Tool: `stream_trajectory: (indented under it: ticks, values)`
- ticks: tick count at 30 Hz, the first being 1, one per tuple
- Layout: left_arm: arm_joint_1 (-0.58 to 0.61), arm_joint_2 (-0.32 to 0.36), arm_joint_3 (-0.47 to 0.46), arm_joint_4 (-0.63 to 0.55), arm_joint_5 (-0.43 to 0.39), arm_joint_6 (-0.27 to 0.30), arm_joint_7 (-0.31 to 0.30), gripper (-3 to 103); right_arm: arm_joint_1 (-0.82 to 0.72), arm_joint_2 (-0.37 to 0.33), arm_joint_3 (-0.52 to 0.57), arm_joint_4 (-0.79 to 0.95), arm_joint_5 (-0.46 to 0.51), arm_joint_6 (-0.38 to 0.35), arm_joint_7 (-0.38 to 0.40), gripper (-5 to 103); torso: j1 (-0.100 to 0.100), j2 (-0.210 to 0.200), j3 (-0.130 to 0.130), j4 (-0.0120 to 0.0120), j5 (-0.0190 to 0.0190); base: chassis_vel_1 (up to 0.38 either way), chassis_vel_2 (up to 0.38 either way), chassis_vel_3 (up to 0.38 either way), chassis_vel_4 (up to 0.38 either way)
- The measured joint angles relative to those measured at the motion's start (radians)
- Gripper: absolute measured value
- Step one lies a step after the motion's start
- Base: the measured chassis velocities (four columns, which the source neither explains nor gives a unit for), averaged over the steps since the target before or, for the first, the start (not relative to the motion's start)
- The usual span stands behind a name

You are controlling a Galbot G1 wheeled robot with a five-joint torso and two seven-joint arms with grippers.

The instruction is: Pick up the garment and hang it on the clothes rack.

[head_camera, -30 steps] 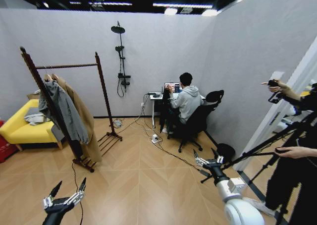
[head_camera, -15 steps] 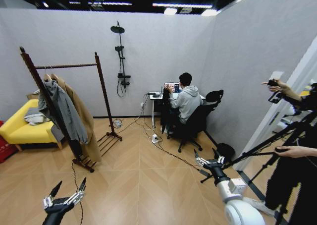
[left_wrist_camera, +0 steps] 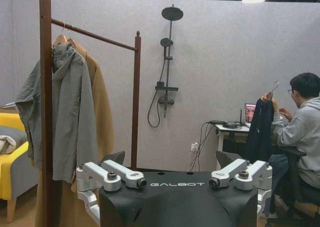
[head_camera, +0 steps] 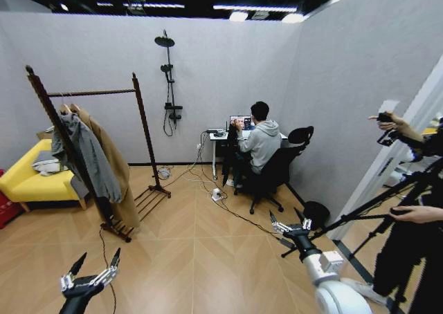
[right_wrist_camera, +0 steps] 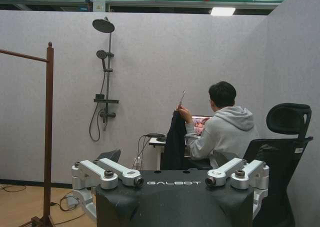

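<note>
— Looking for the garment (right_wrist_camera: 176, 139): where is it from the grippers?

— Far across the room, straight ahead. A seated person at the worktop (head_camera: 220, 135) holds it up by its hanger, so its long axis hangs vertical, hook up. It is off the floor and well apart from both grippers.

— Which arm is nearer?

— The right gripper (head_camera: 289, 227), I judge. In the head view it sits low on the right, on the same side as the person, while the left gripper (head_camera: 92, 274) is low on the left, closer to the rack (head_camera: 142, 133). Both are still far short of the garment; the base would have to drive forward first.

— Are the grippers holding anything?

— No. Both have fingers spread wide and nothing between them, as each wrist view also shows.

— And the rack?

— It stands to the left near a yellow sofa (head_camera: 28, 176). A grey jacket (head_camera: 86, 155) and a tan coat (head_camera: 114, 165) already hang at the bar's near end; the far end of the bar is bare. The garment lies off to the right of it, so carrying it over means crossing the floor leftward.
</note>
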Motion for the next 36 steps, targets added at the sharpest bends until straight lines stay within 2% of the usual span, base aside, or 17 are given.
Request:
stream_trajectory:
  ticks: [14,31,33,36]
  values:
    - [0.000,0.000,0.000,0.000,0.000,0.000,0.000,100,0.001,-0.008,0.010,-0.025,0.007,0.039,-0.030,100,0.000,0.000,0.000,-0.0002,0.0000,-0.210,0.215,0.209,-0.206]
    - [0.000,0.000,0.000,0.000,0.000,0.000,0.000,100,-0.003,-0.003,0.004,-0.021,0.002,0.049,-0.037,100,0.001,0.000,0.000,-0.0003,-0.0005,-0.350,0.354,0.353,-0.349]
    - [0.000,0.000,0.000,0.000,0.000,0.000,0.000,100,-0.004,-0.004,0.004,-0.021,0.002,0.049,-0.037,100,0.000,0.000,0.000,-0.0001,0.0006,-0.358,0.357,0.373,-0.373]
    - [0.000,0.000,0.000,0.000,0.000,0.000,0.000,100,-0.004,-0.004,0.006,-0.019,0.002,0.050,-0.036,100,0.000,0.000,0.000,-0.0002,-0.0002,-0.334,0.369,0.353,-0.350]
